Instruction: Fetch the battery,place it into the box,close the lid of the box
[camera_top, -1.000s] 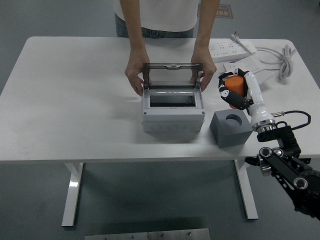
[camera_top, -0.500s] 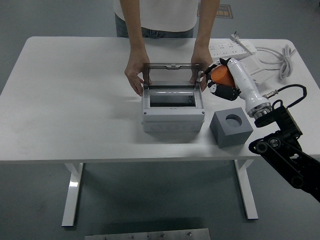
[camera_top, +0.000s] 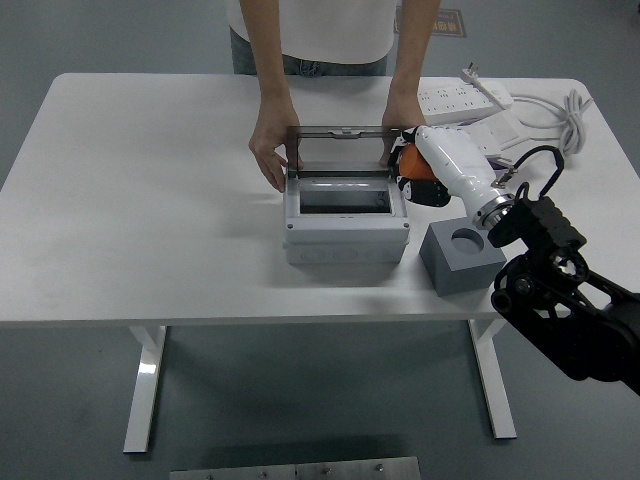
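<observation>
no legible text, labels or numbers

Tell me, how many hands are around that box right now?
3. A person's two hands hold the box at its far corners, one left, one right. The robot's right hand, gripping the orange battery, is beside its right edge.

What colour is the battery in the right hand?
Orange, seen in the head view: battery.

A grey cube block with a round hole in its top sits near the white counter's front right. A white power strip and coiled cable lie at the far right corner.
</observation>
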